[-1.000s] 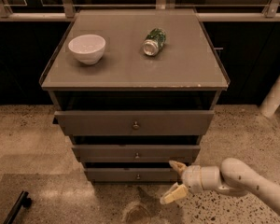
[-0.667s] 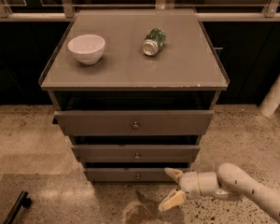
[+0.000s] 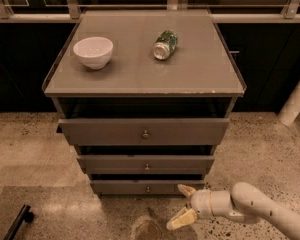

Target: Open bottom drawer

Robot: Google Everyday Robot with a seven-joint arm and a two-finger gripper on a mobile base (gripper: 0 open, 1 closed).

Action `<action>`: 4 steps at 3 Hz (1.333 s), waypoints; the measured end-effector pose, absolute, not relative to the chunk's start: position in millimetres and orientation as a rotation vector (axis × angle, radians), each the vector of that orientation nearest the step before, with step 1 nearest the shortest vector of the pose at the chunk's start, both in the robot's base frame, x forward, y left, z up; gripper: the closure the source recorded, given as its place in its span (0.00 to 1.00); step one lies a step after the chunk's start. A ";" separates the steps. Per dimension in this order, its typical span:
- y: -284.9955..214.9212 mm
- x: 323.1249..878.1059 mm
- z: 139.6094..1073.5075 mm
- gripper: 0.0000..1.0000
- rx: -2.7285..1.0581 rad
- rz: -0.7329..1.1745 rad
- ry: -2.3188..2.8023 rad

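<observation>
In the camera view the hand (image 3: 183,204) hangs low, its two fingers spread wide and holding nothing, probably lining up on the knob (image 3: 147,189). The bottom drawer (image 3: 120,186) sits close to its fingertips, slightly higher.

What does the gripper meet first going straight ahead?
Likely the floor; the open gripper points left, past the bottom drawer front. Depth unclear.
</observation>
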State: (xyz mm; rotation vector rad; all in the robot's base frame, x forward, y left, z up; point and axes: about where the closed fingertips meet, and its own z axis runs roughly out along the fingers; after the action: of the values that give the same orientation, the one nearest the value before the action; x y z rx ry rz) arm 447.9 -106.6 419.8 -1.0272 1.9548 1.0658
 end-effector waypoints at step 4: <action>-103.6 408.0 262.1 0.00 -0.654 0.984 2.190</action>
State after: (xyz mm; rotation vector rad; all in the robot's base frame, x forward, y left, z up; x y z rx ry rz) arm 408.0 -103.6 262.1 -0.6542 2.1904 0.9838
